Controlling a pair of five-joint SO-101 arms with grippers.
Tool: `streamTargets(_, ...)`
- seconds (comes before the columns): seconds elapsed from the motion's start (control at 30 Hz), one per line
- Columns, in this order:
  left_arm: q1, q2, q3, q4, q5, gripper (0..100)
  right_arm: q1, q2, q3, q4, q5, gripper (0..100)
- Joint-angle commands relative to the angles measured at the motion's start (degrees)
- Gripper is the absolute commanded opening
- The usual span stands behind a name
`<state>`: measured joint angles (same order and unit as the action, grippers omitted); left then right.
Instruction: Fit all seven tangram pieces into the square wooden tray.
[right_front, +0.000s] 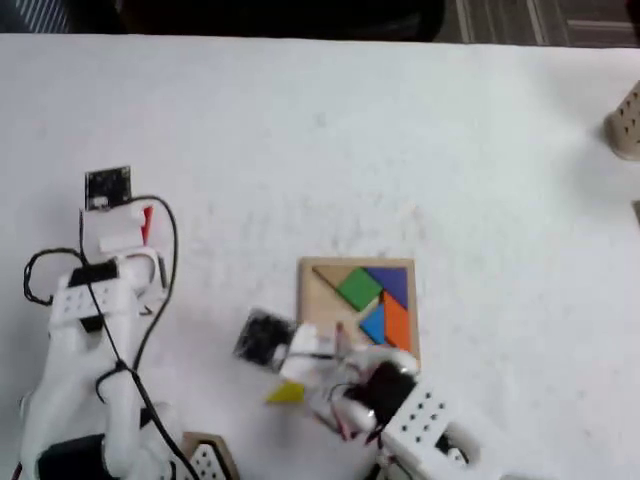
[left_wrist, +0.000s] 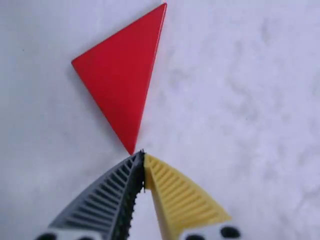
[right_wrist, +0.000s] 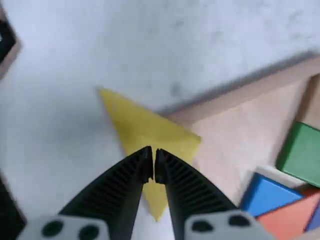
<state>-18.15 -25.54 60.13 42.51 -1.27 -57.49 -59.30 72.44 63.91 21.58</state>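
Note:
The square wooden tray (right_front: 308, 300) lies near the table's front centre and holds green (right_front: 358, 287), blue (right_front: 374, 323), purple (right_front: 393, 283) and orange (right_front: 397, 322) pieces. A yellow triangle (right_wrist: 145, 129) lies at the tray's corner (right_wrist: 240, 95), one end overlapping the top of the rim. My right gripper (right_wrist: 152, 162) is shut, its tips directly over that yellow triangle (right_front: 285, 393). Far to the left a red triangle (left_wrist: 120, 75) lies flat on the table. My left gripper (left_wrist: 142, 159) is shut with nothing in it, its tips at the red triangle's (right_front: 147, 222) nearest point.
A beige perforated object (right_front: 625, 125) stands at the right edge. A small wooden object (right_front: 205, 455) sits by the left arm's base. The left arm's black cable (right_front: 170, 260) loops over the table. White table stretches open toward the back.

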Motion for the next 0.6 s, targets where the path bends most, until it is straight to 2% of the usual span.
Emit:
streamTargets(0.0,-0.66,1.10,-4.48,-1.76,0.79,2,-10.24,1.19,0.18,-3.30,-0.62,1.8)
streamTargets(0.1,-0.75,3.74,-5.98,-1.58,0.79,2,-16.22,2.51,0.88,-5.23,-3.08,1.8)
streamTargets(0.17,-0.84,6.02,-7.38,-1.58,1.14,2,-17.45,4.18,0.97,-6.37,-3.87,1.8)
streamTargets(0.37,-2.95,9.54,-10.20,-1.49,4.75,2,-16.92,16.13,-0.88,-10.68,-4.13,1.8)
streamTargets(0.57,-3.12,9.54,-10.11,-1.49,4.84,2,-9.89,30.46,-8.53,-8.75,-4.31,1.8)
